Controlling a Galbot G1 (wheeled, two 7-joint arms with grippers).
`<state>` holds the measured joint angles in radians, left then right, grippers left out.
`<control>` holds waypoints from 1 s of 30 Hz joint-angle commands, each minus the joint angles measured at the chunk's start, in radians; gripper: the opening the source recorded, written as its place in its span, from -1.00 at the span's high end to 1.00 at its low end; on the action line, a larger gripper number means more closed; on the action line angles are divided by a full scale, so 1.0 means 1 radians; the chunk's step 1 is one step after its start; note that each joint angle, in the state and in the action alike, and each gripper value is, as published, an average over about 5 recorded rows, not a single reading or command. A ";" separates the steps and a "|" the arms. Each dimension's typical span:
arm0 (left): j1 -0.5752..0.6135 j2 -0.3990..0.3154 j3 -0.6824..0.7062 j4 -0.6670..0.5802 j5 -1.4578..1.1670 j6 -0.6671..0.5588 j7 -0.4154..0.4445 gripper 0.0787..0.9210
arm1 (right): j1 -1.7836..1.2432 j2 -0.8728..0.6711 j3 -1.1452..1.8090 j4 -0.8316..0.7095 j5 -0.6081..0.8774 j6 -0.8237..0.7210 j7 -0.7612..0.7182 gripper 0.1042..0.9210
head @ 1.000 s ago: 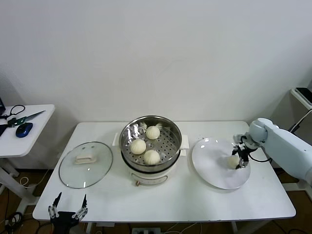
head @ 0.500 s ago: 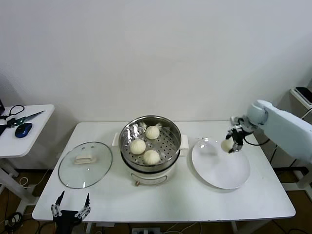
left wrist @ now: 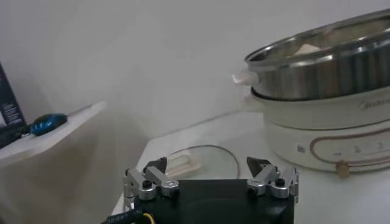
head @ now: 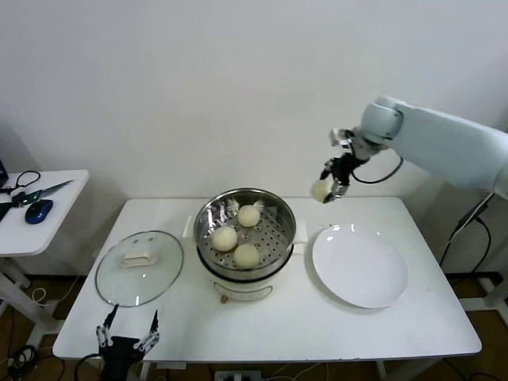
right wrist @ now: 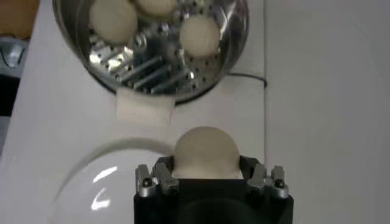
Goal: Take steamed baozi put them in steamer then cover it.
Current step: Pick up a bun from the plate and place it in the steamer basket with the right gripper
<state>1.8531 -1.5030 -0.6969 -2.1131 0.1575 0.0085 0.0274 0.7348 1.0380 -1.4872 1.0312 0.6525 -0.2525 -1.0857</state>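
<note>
My right gripper [head: 329,189] is shut on a cream-white baozi [head: 321,190] and holds it high, above the gap between the steamer and the white plate [head: 359,266]. In the right wrist view the baozi [right wrist: 205,152] sits between the jaws. The steamer [head: 245,232] is a shiny pot on a white base with three baozi [head: 247,255] on its perforated floor; it also shows in the right wrist view [right wrist: 152,67]. The glass cover [head: 140,267] lies flat on the table left of the steamer. My left gripper [head: 127,340] is open and empty at the table's front left edge.
A small side table [head: 40,210] at the far left holds scissors and a blue mouse. The wall stands close behind the table. The white plate is bare.
My right gripper has lifted the baozi off the white plate and carried it up and left toward the steamer. The left gripper has shifted slightly right.
</note>
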 commanded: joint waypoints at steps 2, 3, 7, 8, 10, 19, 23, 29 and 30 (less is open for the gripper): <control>-0.005 0.005 0.017 -0.003 -0.005 -0.001 0.002 -0.77 | 0.130 0.269 -0.202 0.033 0.309 -0.060 0.068 -0.45; -0.006 0.006 0.017 -0.001 -0.005 -0.002 0.002 -0.77 | 0.119 0.281 -0.205 0.032 0.308 -0.061 0.074 -0.45; -0.013 0.012 0.014 0.003 -0.005 -0.002 0.002 -0.77 | 0.073 0.320 -0.211 0.029 0.301 -0.066 0.094 -0.45; -0.015 0.013 0.014 0.003 -0.006 -0.001 0.003 -0.77 | 0.060 0.329 -0.212 0.026 0.298 -0.067 0.097 -0.45; -0.016 0.015 0.013 0.004 -0.006 -0.001 0.003 -0.77 | 0.033 0.343 -0.214 0.016 0.287 -0.069 0.102 -0.45; -0.017 0.024 -0.006 0.013 -0.023 -0.002 0.003 -0.77 | -0.059 0.333 -0.225 0.012 0.210 -0.070 0.120 -0.47; -0.020 0.028 -0.013 0.019 -0.030 -0.001 0.003 -0.77 | -0.083 0.324 -0.223 0.005 0.191 -0.070 0.124 -0.47; -0.030 0.026 -0.008 0.024 -0.027 0.004 0.004 -0.77 | -0.096 0.320 -0.218 -0.005 0.178 -0.070 0.127 -0.49; -0.033 0.026 -0.008 0.025 -0.027 0.005 0.004 -0.77 | -0.096 0.319 -0.218 -0.006 0.177 -0.070 0.128 -0.49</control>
<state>1.8266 -1.4774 -0.7034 -2.0900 0.1333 0.0109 0.0307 0.6775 1.3391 -1.6934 1.0323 0.8462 -0.3181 -0.9703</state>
